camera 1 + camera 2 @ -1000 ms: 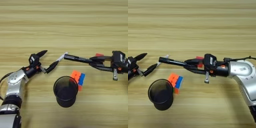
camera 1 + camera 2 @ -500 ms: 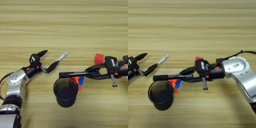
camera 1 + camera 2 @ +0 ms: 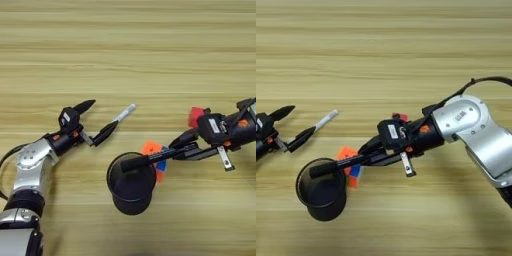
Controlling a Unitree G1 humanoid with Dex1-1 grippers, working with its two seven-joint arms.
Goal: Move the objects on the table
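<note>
Black marker [image 3: 150, 160], light, stiff and slippery: my right pincer [image 3: 192, 148] is gripping its rear end, tip overhanging the mesh cup [image 3: 131, 185]; left pincer [image 3: 95, 121] is gaping open.

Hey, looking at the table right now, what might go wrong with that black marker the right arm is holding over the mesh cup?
The right gripper holds the slim black marker almost level, its tip just over the rim of the black mesh cup. Let go this flat, it may bridge the rim or roll off.

The marker crosses right above the multicolour puzzle cube beside the cup, so a low sweep might knock it.

The cup could tip if pushed.
</note>
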